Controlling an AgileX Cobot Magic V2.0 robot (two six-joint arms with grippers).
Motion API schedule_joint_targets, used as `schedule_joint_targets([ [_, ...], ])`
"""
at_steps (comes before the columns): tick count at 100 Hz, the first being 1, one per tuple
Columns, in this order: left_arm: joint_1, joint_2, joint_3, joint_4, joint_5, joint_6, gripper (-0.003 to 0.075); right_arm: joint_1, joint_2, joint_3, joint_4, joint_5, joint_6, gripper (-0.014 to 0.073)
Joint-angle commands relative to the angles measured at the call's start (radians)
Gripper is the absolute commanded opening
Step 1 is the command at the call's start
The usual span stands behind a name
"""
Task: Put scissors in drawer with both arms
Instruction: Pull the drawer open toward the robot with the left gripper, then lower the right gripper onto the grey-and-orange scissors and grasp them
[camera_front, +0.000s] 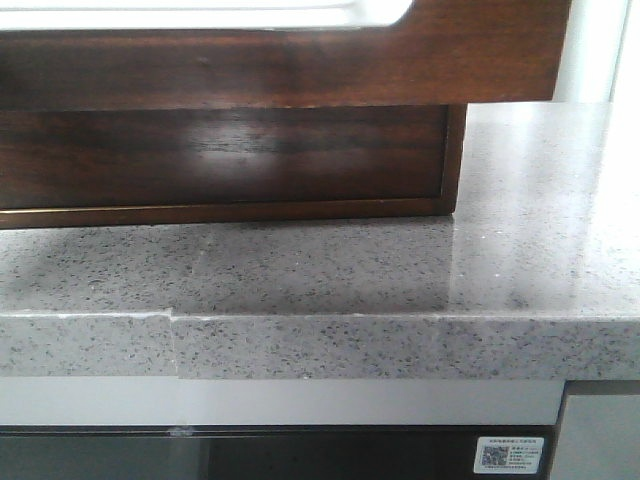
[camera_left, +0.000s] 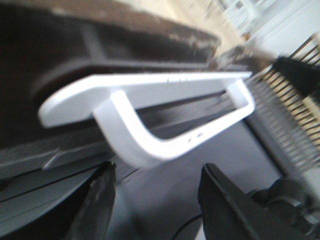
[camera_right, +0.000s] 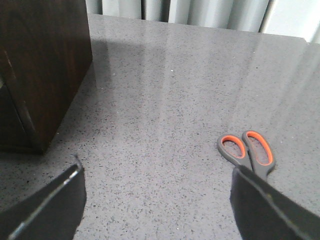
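The scissors (camera_right: 248, 152) lie flat on the speckled table (camera_right: 165, 125), well apart from the dark drawer (camera_front: 300, 60). Light, stiff and thin, they probably grip best across the orange-lined handles. The right end effector (camera_right: 157, 200) hangs released above them; the left end effector (camera_left: 155, 200) gapes near a white handle (camera_left: 150, 125).

In front of me runs a grey speckled stone countertop (camera_front: 400, 290), glossy, with 1 seam in its front edge. Below it I see a white strip (camera_front: 300, 400) and a dark panel bearing a QR sticker (camera_front: 508, 456). Pale vertical curtains (camera_right: 180, 12) hang behind the counter's far edge.
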Motion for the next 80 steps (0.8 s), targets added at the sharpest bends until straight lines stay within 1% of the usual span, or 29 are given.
schedule_joint_targets([
  [1,-0.007,-0.045,-0.069,0.157,-0.003,-0.152,0.0357,-0.008,0.020,-0.062,-0.016,-0.039,-0.002,0.0535],
  [9,-0.007,-0.102,-0.118,0.348,-0.011,-0.266,0.0357,-0.011,0.052,-0.107,-0.029,0.025,0.030,0.0535],
  [16,-0.007,-0.142,-0.168,0.527,-0.009,-0.363,0.0357,-0.020,0.109,-0.153,-0.073,0.086,0.084,0.0535],
  [17,-0.007,-0.146,-0.168,0.527,-0.009,-0.370,0.0357,-0.022,0.109,-0.153,-0.078,0.086,0.089,0.0535],
  [19,-0.007,-0.158,-0.187,0.588,-0.004,-0.392,0.0356,-0.024,0.127,-0.165,-0.087,0.103,0.100,0.0534],
  [25,-0.007,-0.176,-0.226,0.699,0.006,-0.436,0.0356,-0.040,0.187,-0.207,-0.109,0.159,0.105,0.0534],
  [32,-0.007,-0.189,-0.274,0.821,0.007,-0.462,0.0356,-0.084,0.263,-0.261,-0.116,0.225,0.107,0.0534],
  [39,-0.010,-0.189,-0.311,0.882,0.005,-0.462,0.0356,-0.148,0.330,-0.308,-0.116,0.278,0.107,0.0534],
  [48,-0.011,-0.189,-0.321,0.911,-0.039,-0.462,0.0356,-0.241,0.413,-0.355,-0.114,0.342,0.107,0.0534],
  [56,-0.012,-0.189,-0.317,0.913,-0.072,-0.446,0.0356,-0.323,0.494,-0.384,-0.092,0.404,0.069,0.0533],
  [59,-0.014,-0.189,-0.318,0.913,-0.082,-0.446,0.0356,-0.355,0.525,-0.394,-0.073,0.430,0.035,0.0534],
  [65,-0.031,-0.189,-0.318,0.915,-0.105,-0.444,0.0356,-0.394,0.593,-0.418,-0.023,0.479,0.005,0.0534],
  [72,-0.058,-0.189,-0.318,0.915,-0.145,-0.444,0.0356,-0.428,0.671,-0.448,0.035,0.499,-0.060,0.0534],
  [80,-0.085,-0.179,-0.318,0.917,-0.185,-0.444,0.0356,-0.436,0.744,-0.482,0.044,0.521,-0.093,0.0534],
])
